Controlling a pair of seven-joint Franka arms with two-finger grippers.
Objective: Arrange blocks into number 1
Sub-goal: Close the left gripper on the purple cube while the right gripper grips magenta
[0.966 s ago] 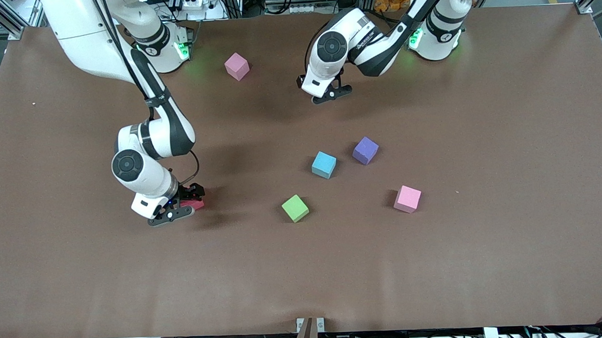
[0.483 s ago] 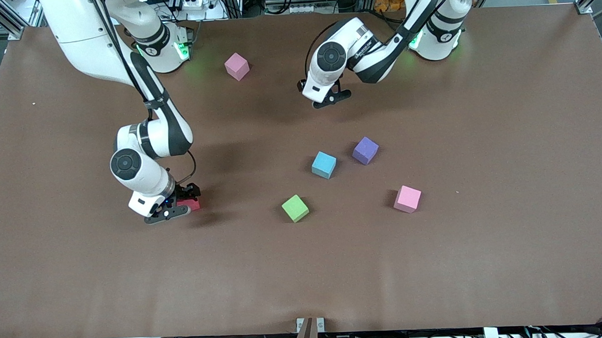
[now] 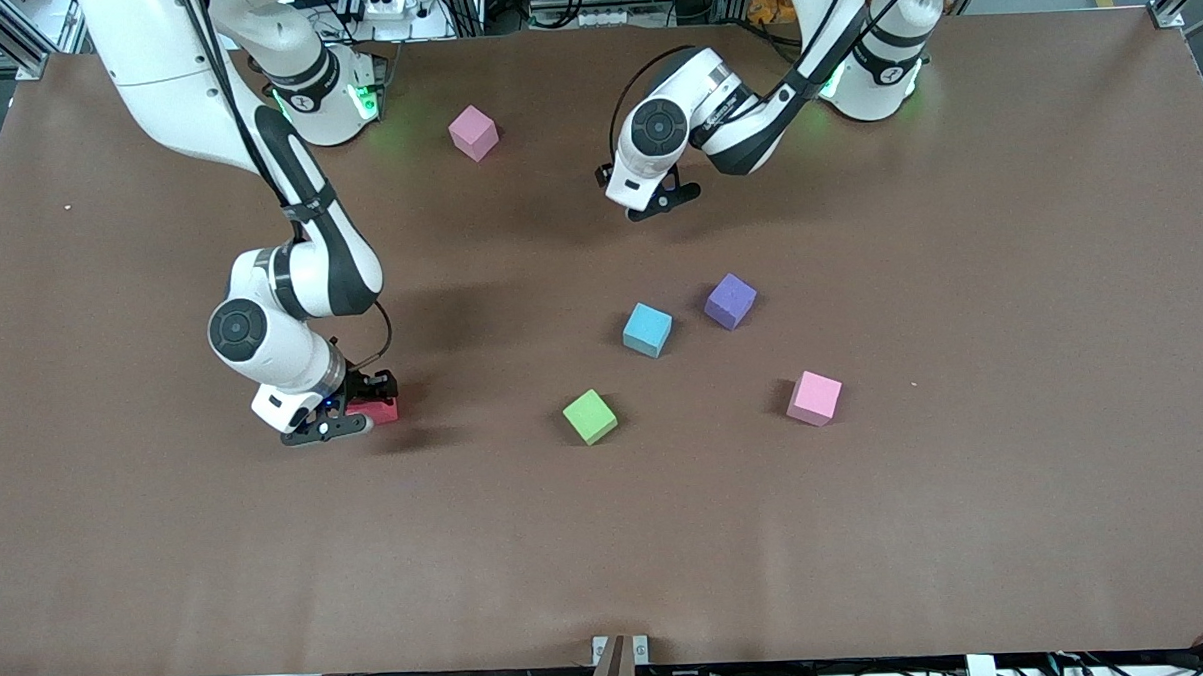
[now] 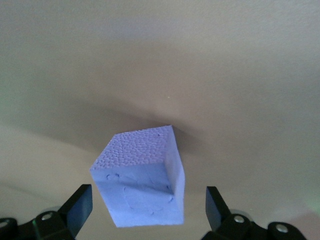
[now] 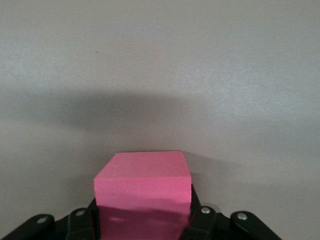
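Observation:
My right gripper is shut on the red block, low at the table toward the right arm's end. In the right wrist view the red block fills the space between the fingers of the right gripper. My left gripper hangs open near the robots' side of the table. In its wrist view a purple block lies ahead of the spread fingers of the left gripper, untouched; the front view shows this block. This purple block, a light blue block and a green block lie mid-table.
One pink cube sits close to the robots' bases. A second pink cube lies beside the green block, toward the left arm's end. The brown table is bare nearer the front camera.
The right gripper's fingers have closed onto the red block and drifted a little toward the right arm's end. The left arm's hand shifted slightly short of the purple block, staying open.

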